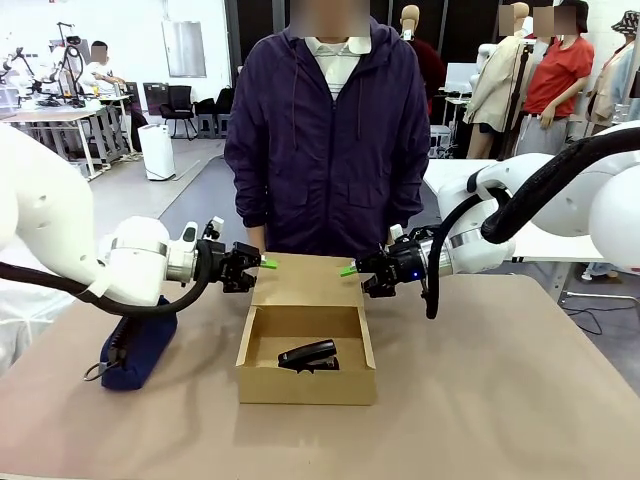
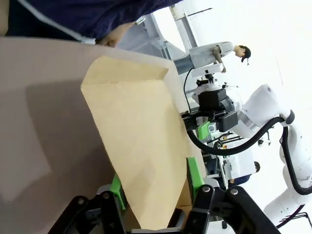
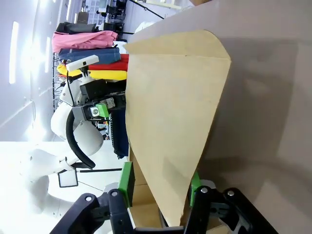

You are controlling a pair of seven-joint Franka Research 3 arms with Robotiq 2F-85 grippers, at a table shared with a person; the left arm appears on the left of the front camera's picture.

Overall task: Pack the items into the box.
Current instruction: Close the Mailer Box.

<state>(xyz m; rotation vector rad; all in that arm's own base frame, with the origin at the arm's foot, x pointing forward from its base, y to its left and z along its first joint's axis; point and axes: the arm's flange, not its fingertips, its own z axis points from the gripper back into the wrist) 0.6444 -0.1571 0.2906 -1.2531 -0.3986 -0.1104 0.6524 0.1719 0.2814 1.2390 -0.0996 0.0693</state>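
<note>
Box (image 1: 306, 368): shallow rectangular tan cardboard, matte, open top, sits mid tabletop (image 1: 500, 400) w/ its hinged flap lid (image 1: 306, 285) lying back toward 12 o'clock, near the person's purple zip jacket (image 1: 325, 140). Flap is flat, smooth, w/ rounded corners, as the wrist views show.

Inside box: black stapler (image 1: 309, 354), glossy plastic, lying at approx center-right of the floor, long axis 9-to-3. Near wall of the box cuts off its underside. Rest of the box floor that's visible is bare cardboard.

Left claw (image 1: 262, 264), black w/ green pads, is at the flap's 9 o'clock edge; in the left wrist view (image 2: 156, 187) the fingers are pressed onto the flap edge, one pad each face, pinching it. Right claw (image 1: 350, 269) at the flap's 3 o'clock edge; right wrist view (image 3: 161, 183) shows green pads either side of the cardboard, touching or very nearly, so it looks clamped on the flap too.

Dark blue soft pouch (image 1: 140, 350) sits at 9 o'clock of the box, partly hidden under the left arm's cable. Tabletop surface plain brownish, smooth.
</note>
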